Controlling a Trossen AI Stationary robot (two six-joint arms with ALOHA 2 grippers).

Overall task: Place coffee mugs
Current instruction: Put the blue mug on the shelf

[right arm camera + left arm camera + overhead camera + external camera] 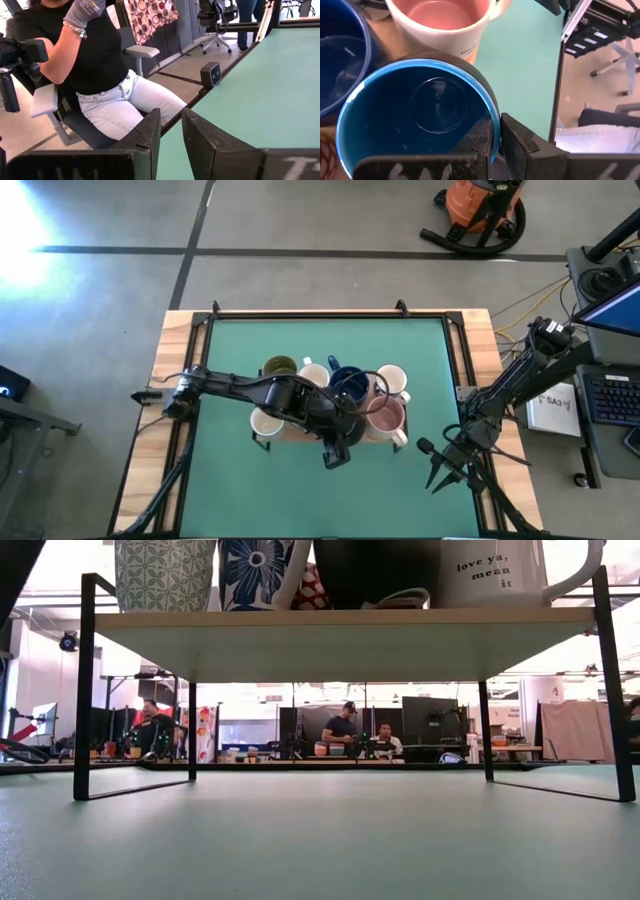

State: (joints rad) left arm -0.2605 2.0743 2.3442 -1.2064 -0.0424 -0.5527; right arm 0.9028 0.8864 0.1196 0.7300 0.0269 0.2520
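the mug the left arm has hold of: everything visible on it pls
The blue-lined mug looks like glazed ceramic: bright blue inside, dark outside, empty, upright, with a faint ring on its floor. The left end effector is shut on its rim, one finger inside the wall and one outside. It sits at the shelf's front edge, among other mugs, beside a pink-lined mug and a navy mug. Its handle is not visible.

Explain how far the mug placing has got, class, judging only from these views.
Done: several mugs already crowd the small shelf. In hand: the left gripper pinches the rim of a blue-lined mug at the shelf's front. Left: letting it go. The right gripper waits at the table's edge, empty.
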